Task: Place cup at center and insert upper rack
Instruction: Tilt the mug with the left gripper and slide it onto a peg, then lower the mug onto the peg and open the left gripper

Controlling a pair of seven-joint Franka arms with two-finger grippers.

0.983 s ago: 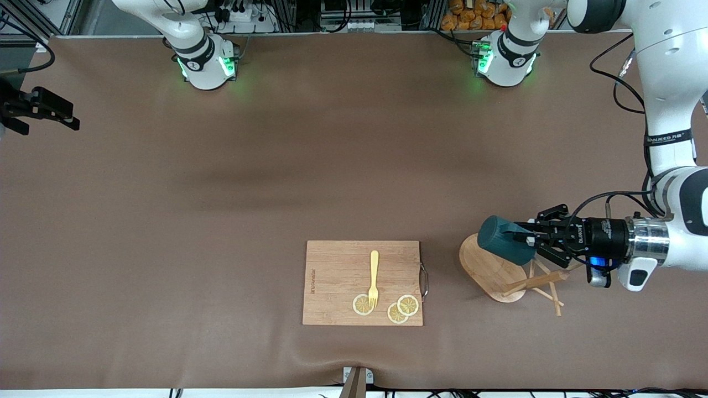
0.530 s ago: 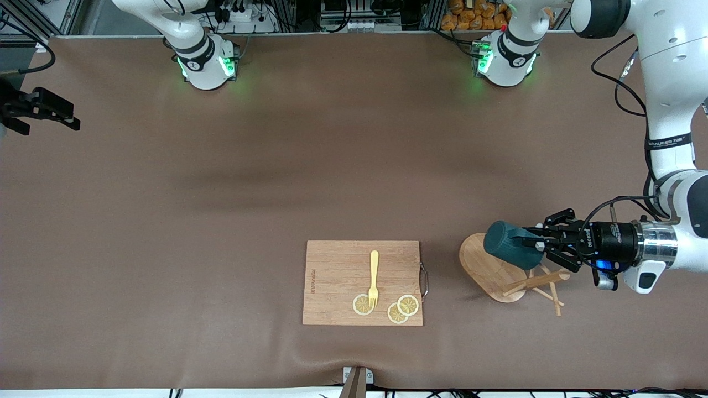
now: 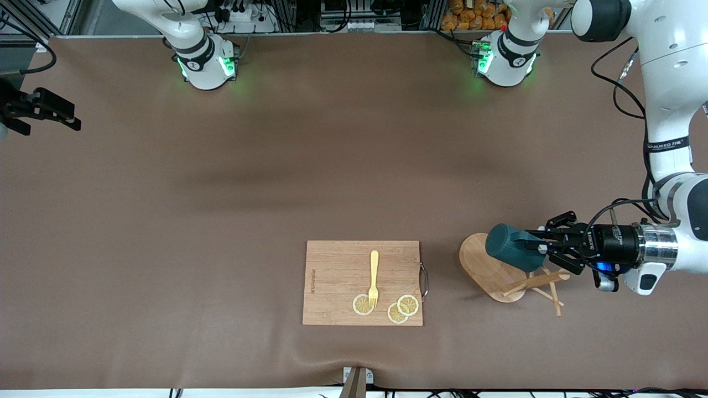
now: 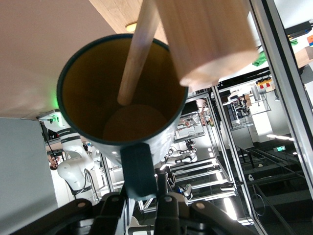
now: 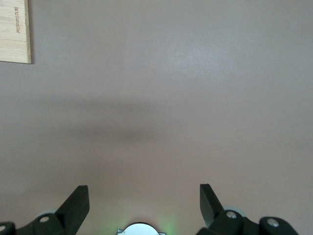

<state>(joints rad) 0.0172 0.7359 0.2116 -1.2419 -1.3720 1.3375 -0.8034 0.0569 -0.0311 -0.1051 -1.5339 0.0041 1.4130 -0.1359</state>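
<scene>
Cup (image 3: 508, 247) is clamped by its handle in your left gripper (image 3: 537, 247), fingers shut on it, lying sideways with its mouth toward the gripper. It hangs over the rack (image 3: 500, 270), which stands upright on the desk near the left arm's end; in the left wrist view a peg (image 4: 138, 55) pokes into the cup's mouth (image 4: 122, 88).

Count: one cup, one rack, one board (image 3: 362, 282) near the desk's front edge, one fork (image 3: 374, 278) and three lemon slices (image 3: 363, 304) on it.

Versus a second ago: cup and left gripper have shifted slightly toward the left arm's end of the desk and down over the rack. Rack and board haven't moved.

Your right gripper (image 3: 38, 110) waits wide open and empty over the desk edge at the right arm's end.
</scene>
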